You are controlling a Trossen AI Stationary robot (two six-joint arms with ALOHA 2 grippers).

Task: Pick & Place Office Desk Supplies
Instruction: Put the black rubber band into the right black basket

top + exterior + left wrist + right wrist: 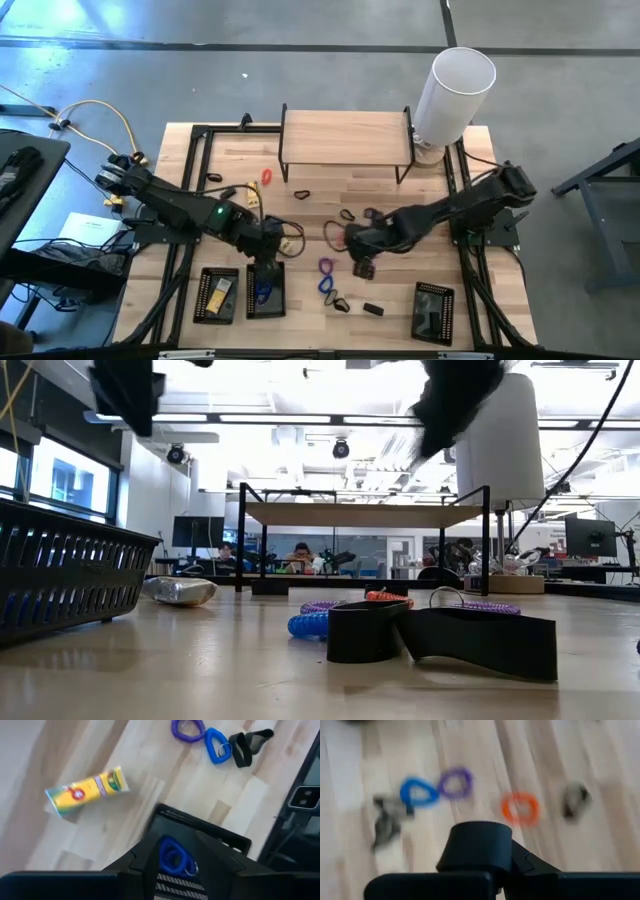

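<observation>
Supplies lie scattered over the wooden surface [330, 190]. Near its middle front, a purple loop [326, 266] sits just beside a blue loop [325, 285], with small black clips [341, 303] next to them and another black piece [373, 309] a little to the right. An orange loop [267, 177] lies nearer the low wooden shelf [346, 137] at the back, close to a black loop [301, 194]. A yellow packet [87, 789] lies flat on the bare wood near the left arm.

Left claw [175, 865] hangs over a black mesh tray [266, 290] at the front left; its fingers [150, 857] stand apart, and between them a blue coiled loop [172, 859] shows inside the tray, not gripped. A second tray [216, 295] sits just left of that one and holds yellow items; a third tray [433, 311] stands at the front right.

Right claw [362, 262] is well above the middle of the surface, near the purple and blue loops. Its fingers are together; the wrist view shows the dark body, with blue, purple and orange loops blurred beyond it.

A tall white cylinder [452, 92] stands at the back right corner.
</observation>
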